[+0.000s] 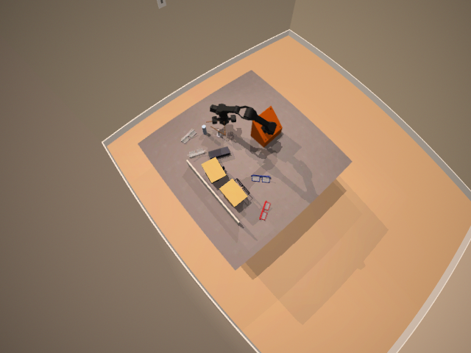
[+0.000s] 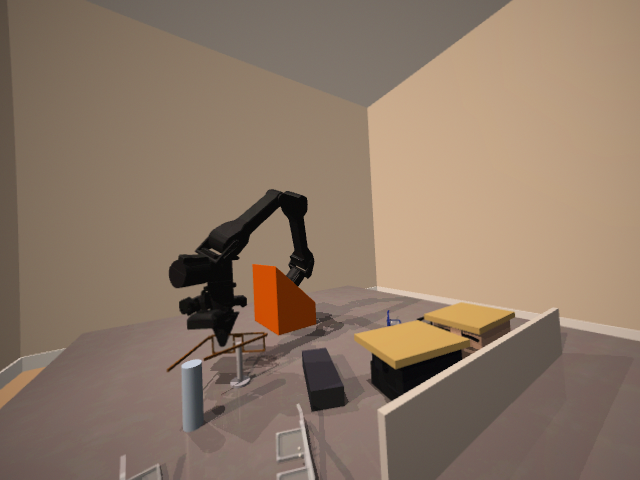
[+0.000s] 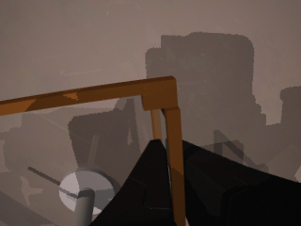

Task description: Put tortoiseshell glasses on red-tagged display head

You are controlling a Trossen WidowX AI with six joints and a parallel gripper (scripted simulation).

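Item 1: post stand (image 1: pixel 218 134) (image 2: pixel 239 366) (image 3: pixel 75 185), upright on a pale round foot on the bench; landmark for this entry.

Item 2: tortoiseshell glasses (image 2: pixel 190 353) (image 3: pixel 118 89), temples spread, off the bench at the height of the stand's top. Contact with the stand: cannot tell.

Item 3: jaws (image 1: pixel 224 123) (image 2: pixel 222 343), above and just beside the stand, closed on the tortoiseshell glasses near one corner of the frame.

Item 4: near head (image 1: pixel 213 169) (image 2: pixel 412 342) and far head (image 1: pixel 233 193) (image 2: pixel 469 316), flat yellow tops, both beyond the dark block (image 1: pixel 218 153) (image 2: pixel 323 379) as counted from the stand. Red tag: not discernible on either.

Item 5: pale blue cylinder (image 1: pixel 204 129) (image 2: pixel 192 395), upright, near the stand.

Step in hand, as judged: handling at the stand, grip made, placing on a head not yet begun. The next move probably calls for either resting the glasses on the stand for a better grip or lifting them free of it; then a level carry to the tagged head, temples kept off the cylinder and the other head.

Views compared: the exterior gives the height of the frame against the stand, which the top view flattens; the wrist gives the frame corner at the fingertips, but neither head; the top alone gives the red glasses (image 1: pixel 262 209), well apart from the stand.
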